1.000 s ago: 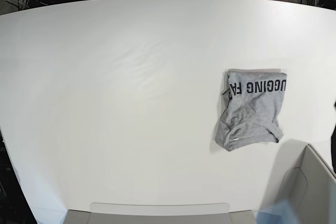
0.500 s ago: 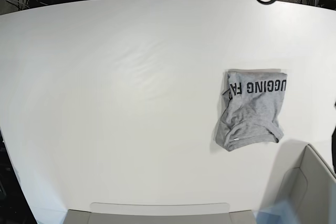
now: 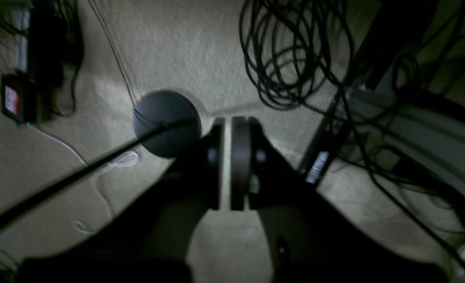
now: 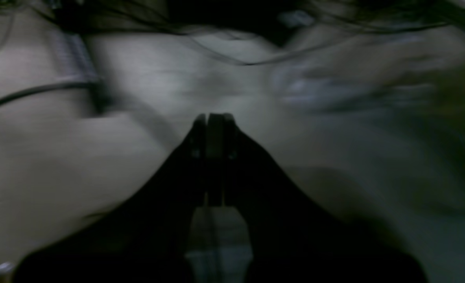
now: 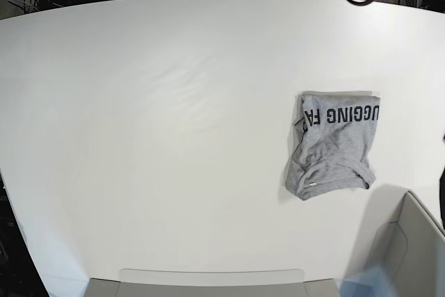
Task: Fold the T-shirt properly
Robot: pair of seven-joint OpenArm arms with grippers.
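Left pincer [image 3: 227, 169]: centre of its wrist view, jaws parted by a thin slit, nothing between them. You see only carpet behind it, a round dark disc [image 3: 166, 124] just to its upper left, and a cable tangle [image 3: 295, 59] in the upper right.

Right pincer [image 4: 213, 161]: centre of its blurred wrist view, clenched, empty.

Neither arm is over the table [image 5: 174, 137] in the base view.

T-shirt [image 5: 334, 144]: lies at centre right of the base view, apart from both pincers, gathered into a compact packet, lettering across its upper edge.

Judgement: your folding looks largely done. The lower edge is slanted and rumpled, so a tidy-up may remain, if you want square edges.
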